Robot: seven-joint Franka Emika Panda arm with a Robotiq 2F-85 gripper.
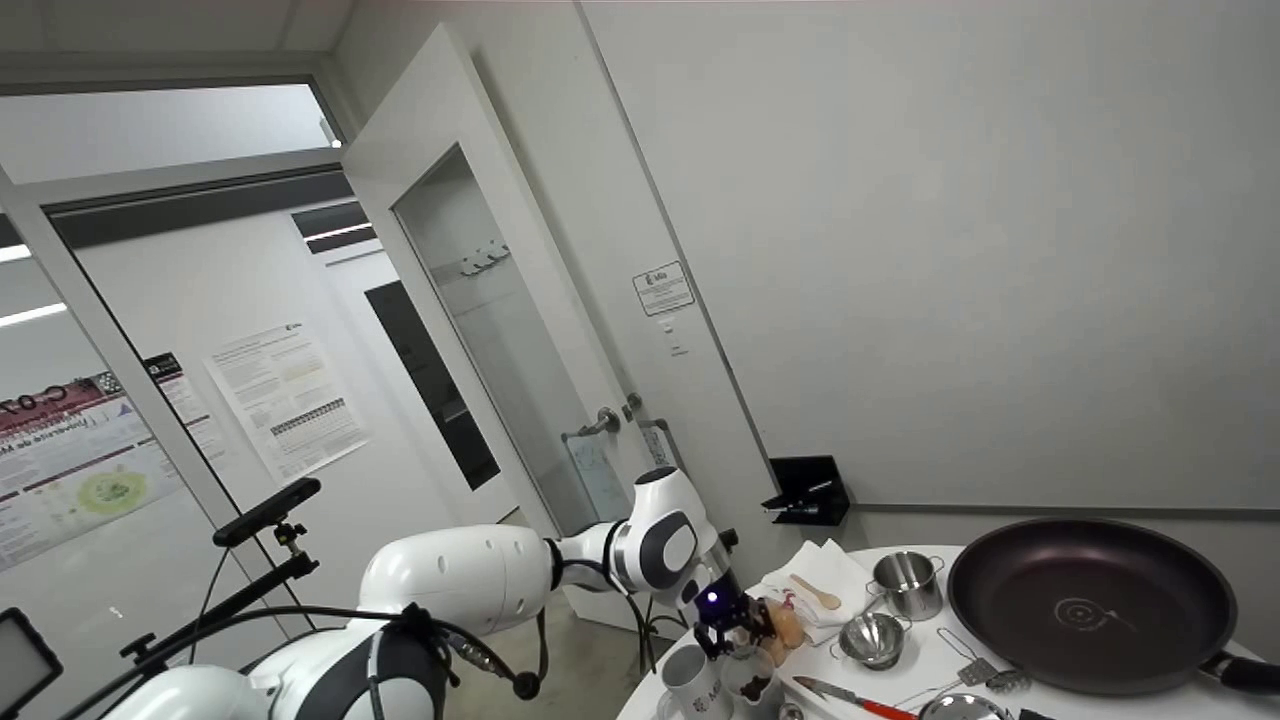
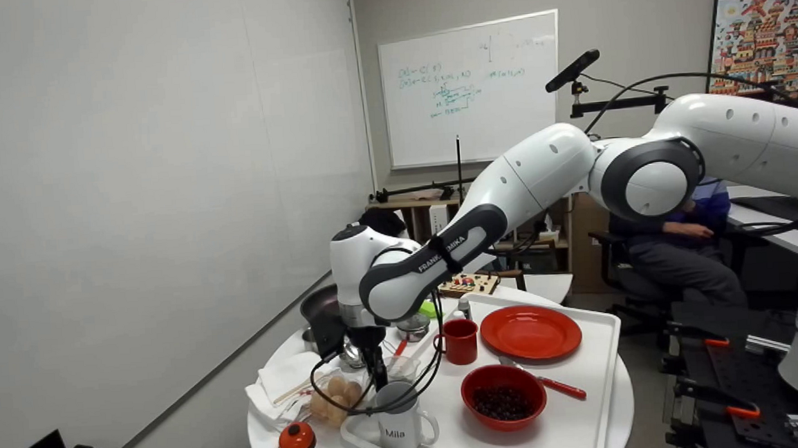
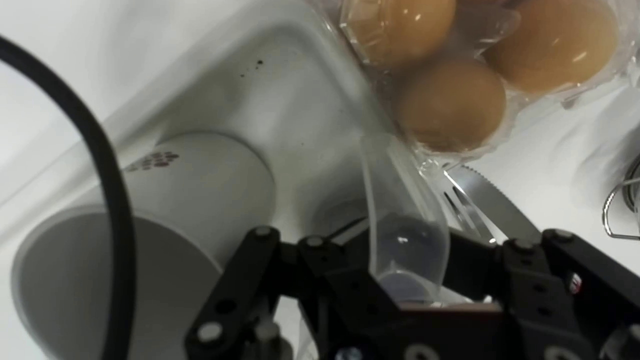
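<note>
In the wrist view my gripper (image 3: 407, 252) has its black fingers closed together at a clear plastic cup (image 3: 410, 200), and the cup's wall appears pinched between them. The exact contact is blurred by the see-through plastic. Dark bits show low in the clear cup (image 1: 754, 686) in an exterior view, with the gripper (image 1: 730, 640) right above it. Close beside stands a white mug (image 2: 398, 432), whose outer wall (image 3: 210, 175) lies left in the wrist view. Brown eggs (image 3: 452, 107) in a clear carton sit just past the tray's corner.
The white tray (image 2: 611, 356) also bears a red bowl (image 2: 474, 382) of dark berries or beans, a red mug (image 2: 462, 345) and a red plate (image 2: 530, 337). Nearby are a serrated knife (image 3: 500, 202), a red-orange dome (image 2: 296, 441), a steel pot (image 1: 918, 600) and a large pan (image 1: 1090, 610).
</note>
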